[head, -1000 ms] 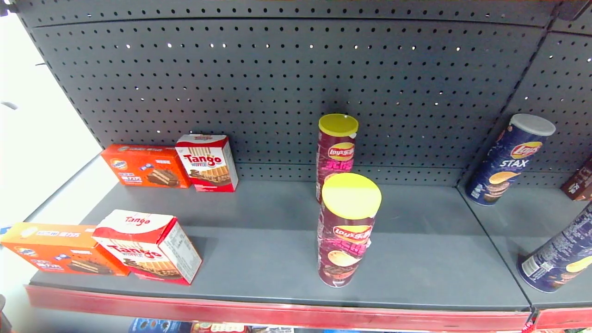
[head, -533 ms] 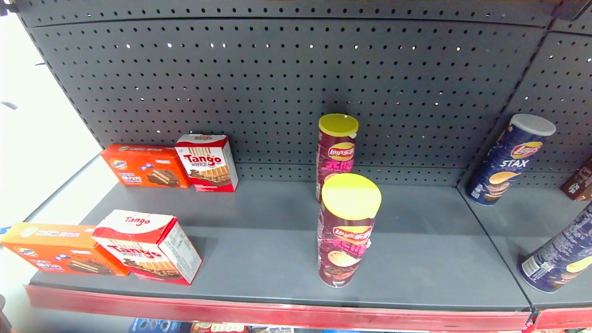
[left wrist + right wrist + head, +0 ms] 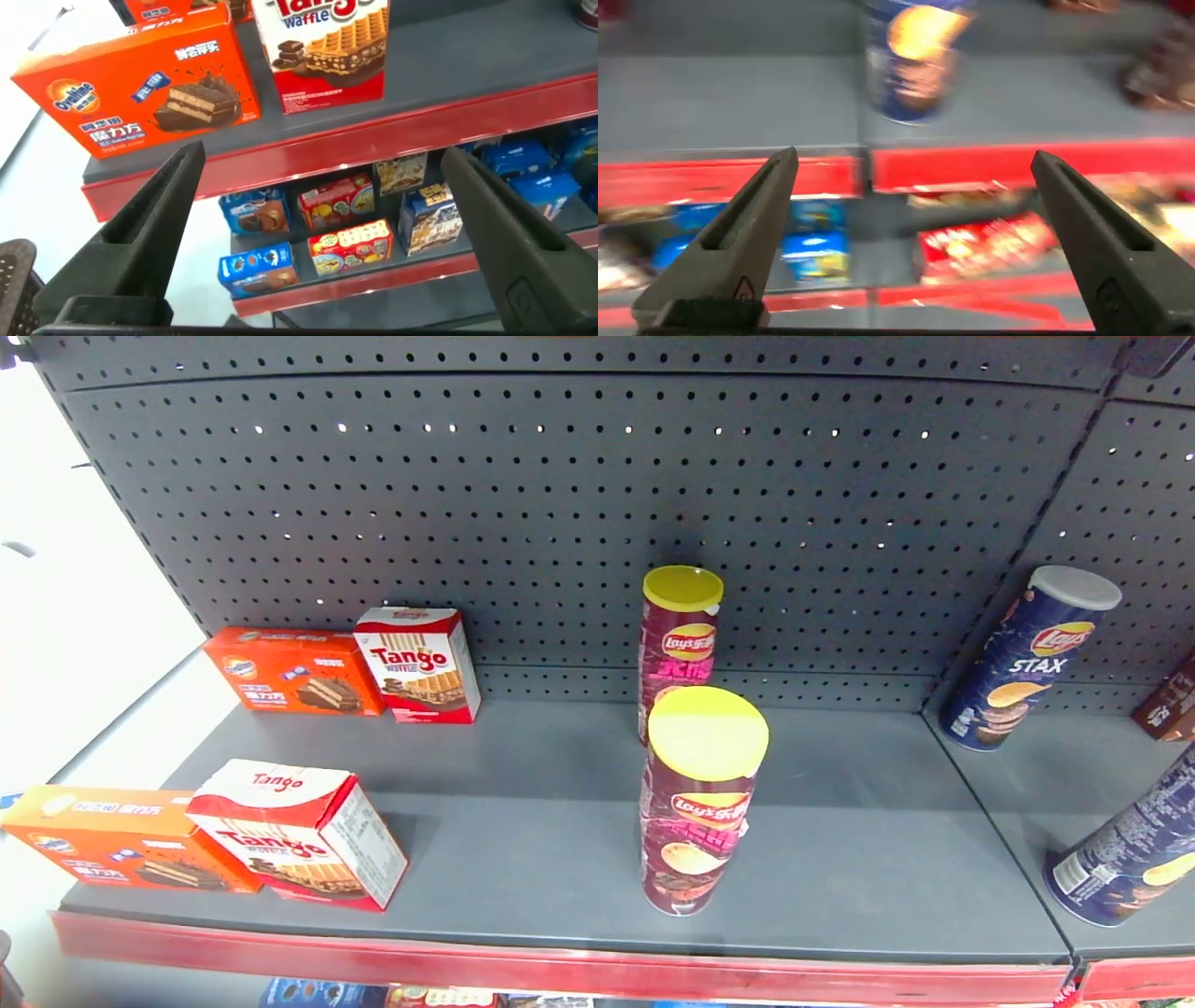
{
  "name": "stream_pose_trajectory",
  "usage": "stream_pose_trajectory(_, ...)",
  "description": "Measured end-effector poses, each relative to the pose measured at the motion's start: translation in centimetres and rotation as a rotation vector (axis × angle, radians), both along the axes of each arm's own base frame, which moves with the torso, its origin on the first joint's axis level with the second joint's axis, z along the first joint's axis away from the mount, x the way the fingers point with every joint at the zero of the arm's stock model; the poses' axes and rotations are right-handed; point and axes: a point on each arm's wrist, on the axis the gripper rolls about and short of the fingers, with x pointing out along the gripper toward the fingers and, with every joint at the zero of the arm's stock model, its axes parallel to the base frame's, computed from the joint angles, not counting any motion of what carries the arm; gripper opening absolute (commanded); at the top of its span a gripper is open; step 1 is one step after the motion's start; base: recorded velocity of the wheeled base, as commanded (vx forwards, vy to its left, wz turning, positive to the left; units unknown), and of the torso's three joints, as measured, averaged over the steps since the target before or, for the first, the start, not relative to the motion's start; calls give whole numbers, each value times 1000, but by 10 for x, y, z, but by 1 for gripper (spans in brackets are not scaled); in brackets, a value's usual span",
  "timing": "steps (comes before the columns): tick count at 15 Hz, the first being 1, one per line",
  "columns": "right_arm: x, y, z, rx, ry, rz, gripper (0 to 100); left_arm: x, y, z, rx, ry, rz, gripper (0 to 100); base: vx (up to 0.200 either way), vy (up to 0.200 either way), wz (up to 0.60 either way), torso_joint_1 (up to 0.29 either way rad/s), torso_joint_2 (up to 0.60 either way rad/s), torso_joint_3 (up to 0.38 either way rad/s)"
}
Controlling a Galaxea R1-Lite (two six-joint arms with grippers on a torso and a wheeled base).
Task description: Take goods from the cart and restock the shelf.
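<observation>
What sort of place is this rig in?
Most likely a grocery or convenience store aisle, or a mock-up of one: a metal shelf with a perforated back panel and red front rail, chip cans and wafer boxes faced outward, more snack boxes on the tier below.

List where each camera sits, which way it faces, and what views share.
Head view: on the head, facing forward and down onto the grey shelf.
Left wrist view: on the left wrist, looking past the open left end effector at the shelf front, orange box and wafer box.
Right wrist view: on the right wrist, looking past the open right end effector at the shelf front and a blue can.
Shared: head and left wrist both show that orange box and wafer box; head and right wrist, probably the blue can.
</observation>
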Motion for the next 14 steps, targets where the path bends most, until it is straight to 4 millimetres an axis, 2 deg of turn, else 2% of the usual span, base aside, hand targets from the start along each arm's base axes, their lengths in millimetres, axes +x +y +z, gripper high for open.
stream_pose_trajectory(2,0,3,-4,4,-11,135,100,0,0,0,0,-3,-15,100,0,0,0,0,0,0)
stream_pose_trajectory(7,1,3,-8,13,5,126,100,0,0,0,-3,7,-1,100,0,0,0,0,0,0)
stream_pose_trajectory(12,1,3,-9,13,6,126,100,2,-2,1,-1,33,226,100,0,0,0,0,0,0)
stream_pose_trajectory(14,1,3,-9,13,6,126,100,3,-4,1,-2,42,237,100,0,0,0,0,0,0)
